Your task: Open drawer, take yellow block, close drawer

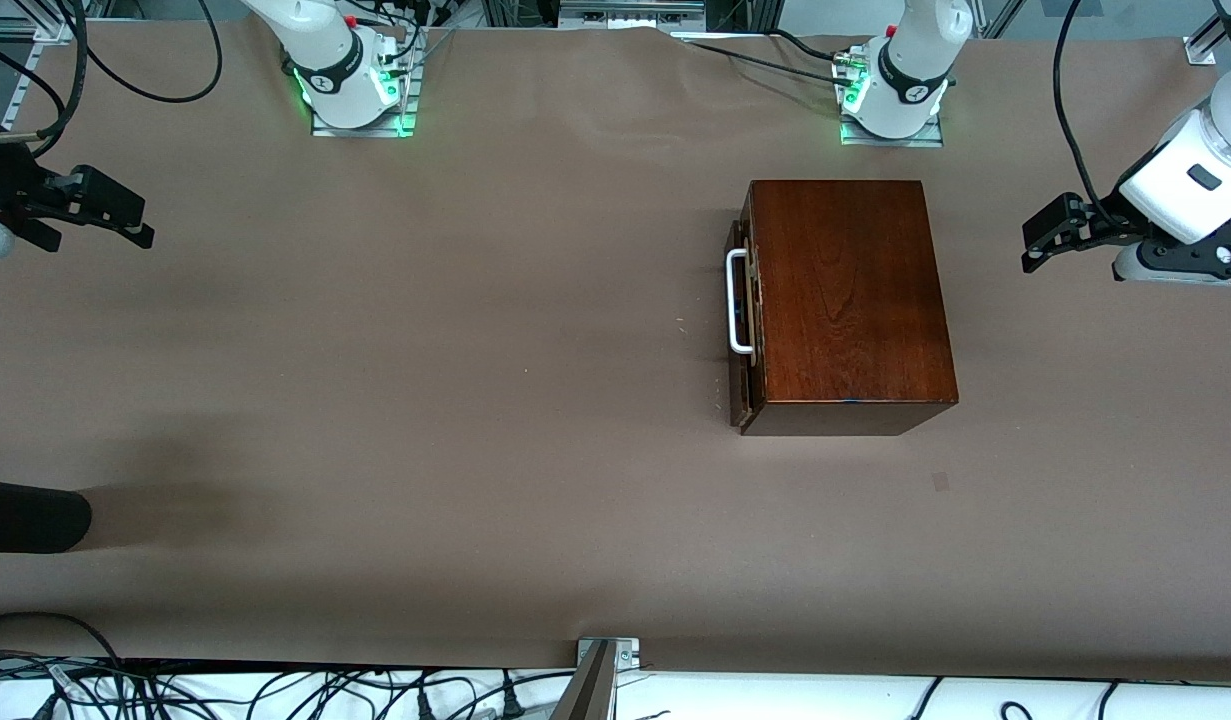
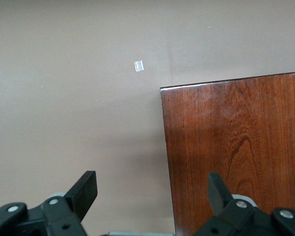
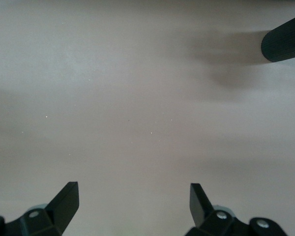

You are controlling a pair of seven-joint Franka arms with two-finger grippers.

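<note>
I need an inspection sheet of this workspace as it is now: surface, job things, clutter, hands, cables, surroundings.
Surface: brown table cover, small pale tape mark.
Job things: wooden box, drawer shut, white handle toward the right arm's end; yellow block not seen.
Clutter: nothing seen.
Hands: left hand open, beside the box; right hand open, over bare cover.
Cables: along the table edges.
Surroundings: dark rounded object at the table's edge.

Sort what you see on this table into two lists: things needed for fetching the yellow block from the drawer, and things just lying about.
Needed:
drawer, shut, with its white handle
left gripper, open
right gripper, open
yellow block: not visible

Lying about:
small tape square on the table
dark rounded object at the table's edge
</note>
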